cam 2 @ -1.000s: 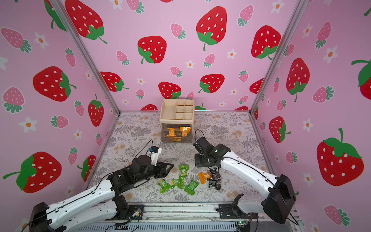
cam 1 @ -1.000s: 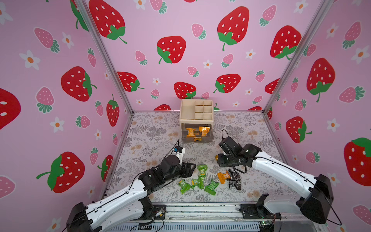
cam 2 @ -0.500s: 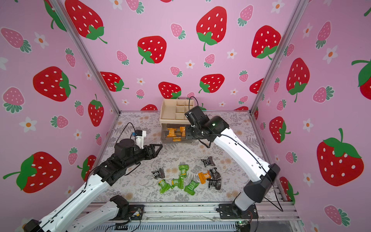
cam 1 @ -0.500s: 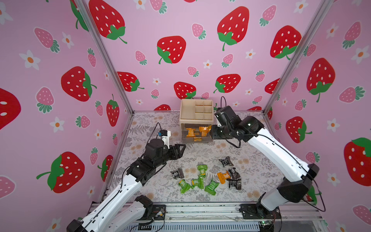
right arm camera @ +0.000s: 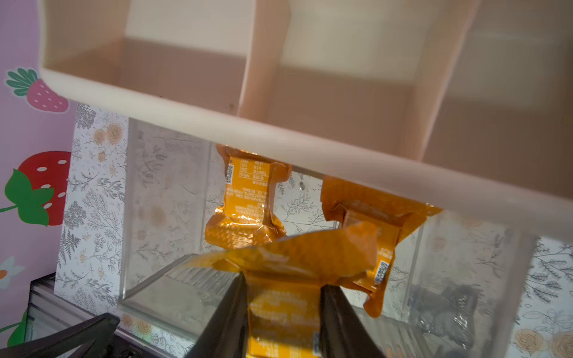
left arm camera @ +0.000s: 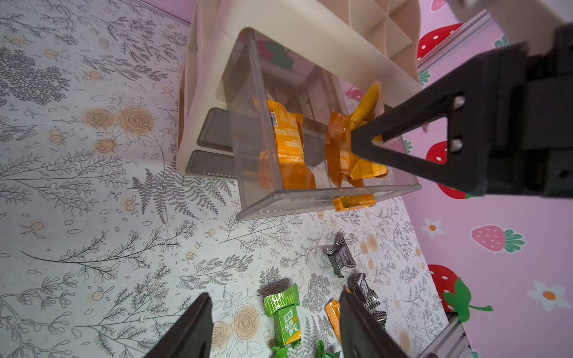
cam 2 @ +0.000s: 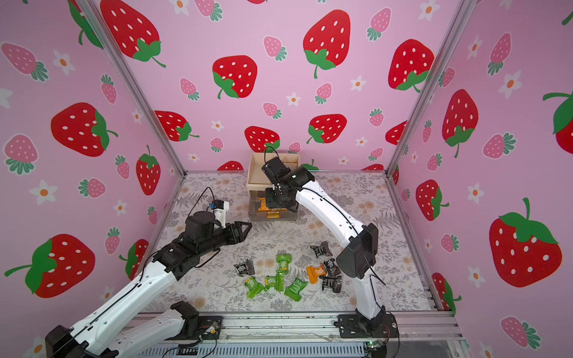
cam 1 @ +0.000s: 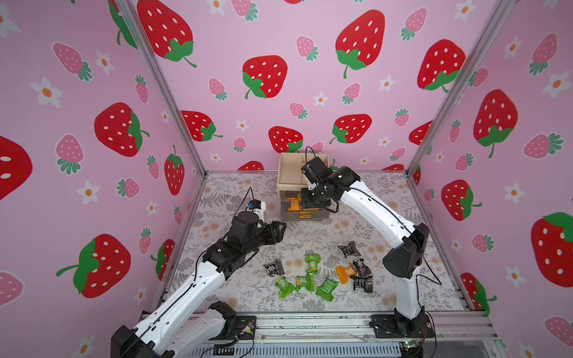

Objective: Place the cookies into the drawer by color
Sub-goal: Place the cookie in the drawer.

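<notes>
pink walls [cam 1: 279,37] printed with strawberries close in three sides of a worktop [cam 1: 235,192] covered in a grey leaf-and-flower pattern. two white arms reach in from the near edge: the right arm [cam 1: 375,214] stretches to the back, while the left arm [cam 1: 198,279] stops about midway. against the back wall stands the beige organizer [cam 1: 288,173], seen in both top views [cam 2: 255,176], with a divided tray on top. its top drawer [left arm camera: 245,124] is pulled out towards the arms, and the two drawers under it are pushed in. the right tool [right arm camera: 283,297] hangs over that open drawer with its jaws closed on an orange cookie [right arm camera: 288,260], pinching the wrapper so one flared end sticks out past the tips. inside the drawer lie more orange cookies [right arm camera: 248,201], at least two of them. the left tool [left arm camera: 274,293] hovers above bare worktop near the drawer's front, jaws spread apart with nothing between them, touching nothing. towards the front of the worktop the rest lie scattered: a cluster of green cookies [cam 1: 311,263], some touching one another, and four black cookies [cam 1: 348,249], one on one side of the greens and three on the other. a loose orange cookie [cam 1: 345,272] lies just beside two of those black ones.
</notes>
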Robot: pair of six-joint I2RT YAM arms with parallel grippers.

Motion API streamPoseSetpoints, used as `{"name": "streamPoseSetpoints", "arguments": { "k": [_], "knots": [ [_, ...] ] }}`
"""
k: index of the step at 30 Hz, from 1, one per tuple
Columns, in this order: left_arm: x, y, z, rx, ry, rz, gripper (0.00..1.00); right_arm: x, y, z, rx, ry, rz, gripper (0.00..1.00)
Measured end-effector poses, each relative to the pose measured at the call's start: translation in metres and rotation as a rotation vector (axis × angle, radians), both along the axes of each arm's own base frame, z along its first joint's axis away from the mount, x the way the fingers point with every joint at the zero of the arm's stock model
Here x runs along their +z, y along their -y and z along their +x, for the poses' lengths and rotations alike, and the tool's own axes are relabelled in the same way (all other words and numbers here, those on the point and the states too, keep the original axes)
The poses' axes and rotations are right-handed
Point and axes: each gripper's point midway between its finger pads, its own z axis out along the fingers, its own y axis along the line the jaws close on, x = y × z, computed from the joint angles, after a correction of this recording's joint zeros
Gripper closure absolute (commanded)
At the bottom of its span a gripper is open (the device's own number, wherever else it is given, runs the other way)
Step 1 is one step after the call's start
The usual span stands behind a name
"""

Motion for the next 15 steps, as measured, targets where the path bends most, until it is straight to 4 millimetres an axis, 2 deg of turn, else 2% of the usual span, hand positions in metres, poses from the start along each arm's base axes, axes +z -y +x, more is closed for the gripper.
{"name": "streamPoseSetpoints", "arguments": {
  "k": [8, 15],
  "knots": [
    [-0.005, 0.004, 0.007, -0.003, 0.0, 0.007, 0.32, -0.005, -0.003, 0.002, -0.006, -0.023, -0.006, 0.62],
    [-0.002, 0.005, 0.009, -0.004, 0.014, 0.005, 0.31, -0.031, -0.005, 0.008, -0.024, -0.077, -0.046, 0.62]
  ]
}}
